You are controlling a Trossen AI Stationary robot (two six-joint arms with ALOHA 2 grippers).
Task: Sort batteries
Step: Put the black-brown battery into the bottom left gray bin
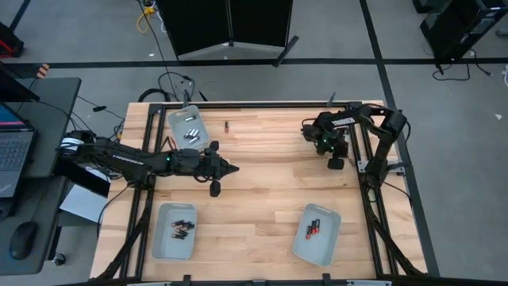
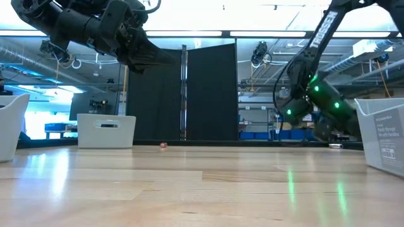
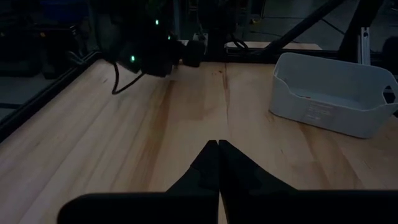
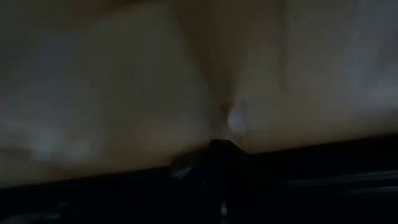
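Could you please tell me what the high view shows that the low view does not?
Only the high view shows all three pale grey trays with batteries inside: one at the far left, one near left, one near right. Only the low view shows the room behind the table. Both show the left gripper over mid-table, the right gripper near the far right edge, and one loose battery on the wood.

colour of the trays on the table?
Pale grey, all three; clearest in the high view, e.g. the tray at the front left.
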